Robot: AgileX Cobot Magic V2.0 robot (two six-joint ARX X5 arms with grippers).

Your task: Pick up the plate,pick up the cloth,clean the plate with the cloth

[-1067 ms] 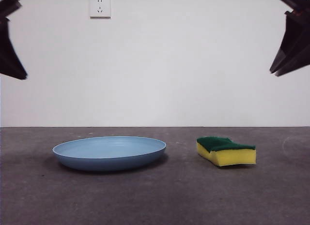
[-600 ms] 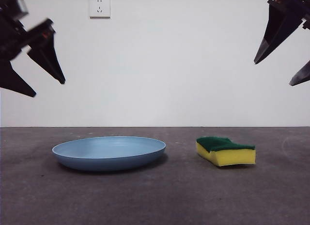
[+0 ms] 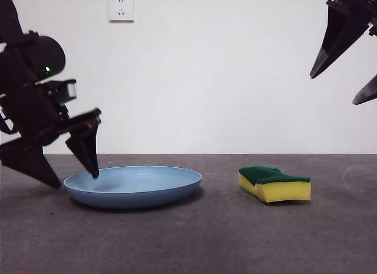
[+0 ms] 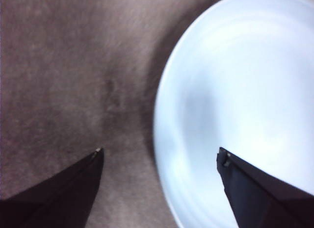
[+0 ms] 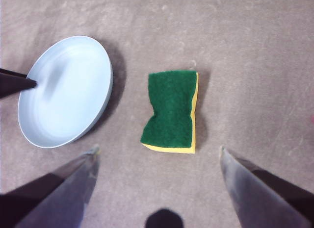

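Your left hand [image 3: 76, 174] is down at the left rim of the plate [image 3: 141, 188], spread wide, with 1 jaw tip over the inside of the plate and the other outside it near the counter [image 3: 188, 244]; the left wrist view shows the rim running between the 2 tips, so you are lined up to pinch the edge, but nothing is gripped yet. The plate sits flat on the counter at left-centre, and the cloth [image 3: 274, 184], a yellow sponge with its green side up, lies on the counter well apart to the right of it, untouched. Your right hand [image 3: 344, 73] hangs high at the far right, also spread wide and holding nothing, looking down on the cloth [image 5: 170, 112] and the plate [image 5: 66, 90]. The main risk, as I judge it, is the rim grip: the plate is shallow and smooth, so if you close with only a sliver of edge between the jaws it may slip out or pivot as you lift. If the outer jaw digs into the counter first, you could shove the plate to the right toward the cloth instead of catching it. Held by 1 edge, the plate will likely droop, so wiping pressure from the right hand could twist it loose. The cloth is soft, so a shallow pinch may only squash a corner.
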